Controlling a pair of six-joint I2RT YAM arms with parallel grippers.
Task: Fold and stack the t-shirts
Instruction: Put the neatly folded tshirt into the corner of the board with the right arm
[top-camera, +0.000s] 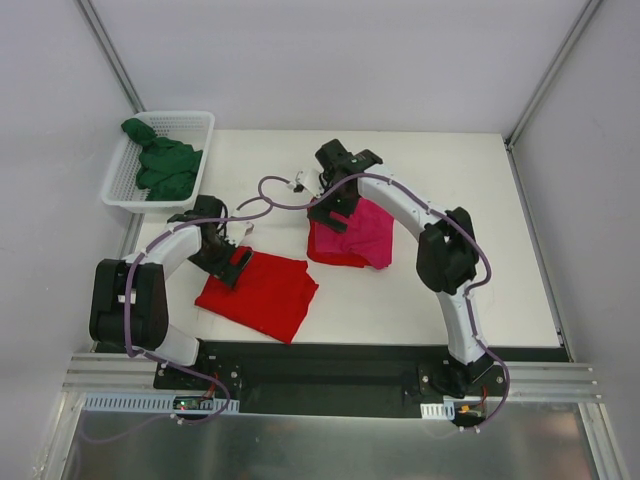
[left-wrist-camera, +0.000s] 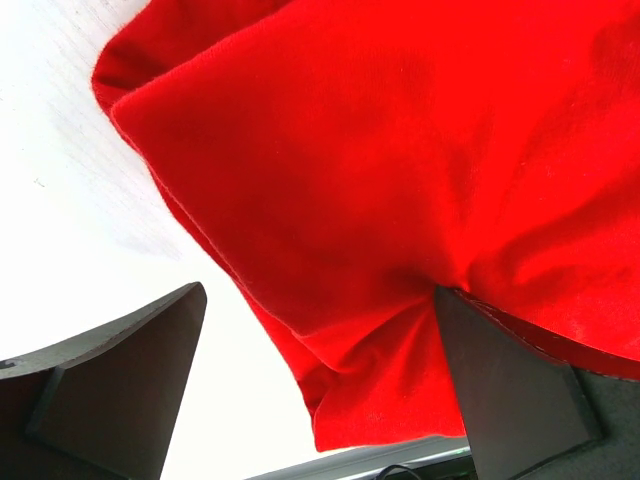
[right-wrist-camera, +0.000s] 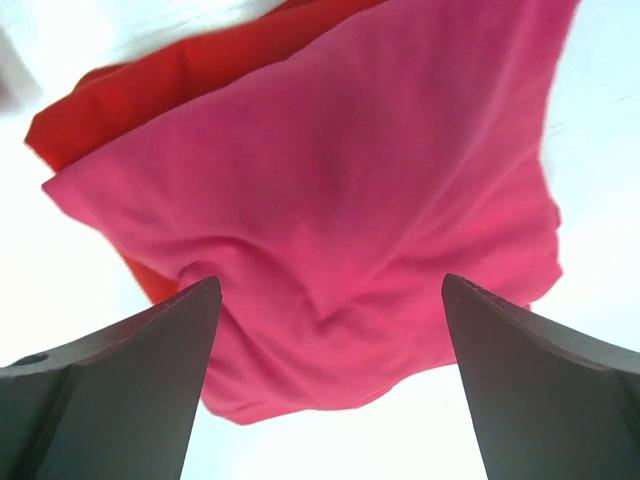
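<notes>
Landmark for all positions: white mesh basket (top-camera: 180, 116), at the far-left corner of the bench (top-camera: 460, 190).

- Inside the basket: dark green tee (top-camera: 165, 168), bunched up, not folded.
- Nearer the arm bases than the basket and slightly to its right: red tee (top-camera: 262, 295), flat on the bench, folded to a rough rectangle.
- Well to the right of the basket: magenta tee (top-camera: 370, 230), folded, lying on top of a red layer (top-camera: 330, 256) (its red edge shows along the near and basket-facing sides; the right wrist view shows the same).
- The left fingers (top-camera: 236, 266) are spread wide, low at the red tee's basket-facing corner. In the left wrist view one finger (left-wrist-camera: 515, 385) touches a fold of the cloth and the other (left-wrist-camera: 110, 385) stands over bare bench. Nothing is gripped.
- The right fingers (top-camera: 326, 211) are also spread wide, over the magenta tee's basket-side edge. The cloth shows between them. Nothing is gripped.
</notes>
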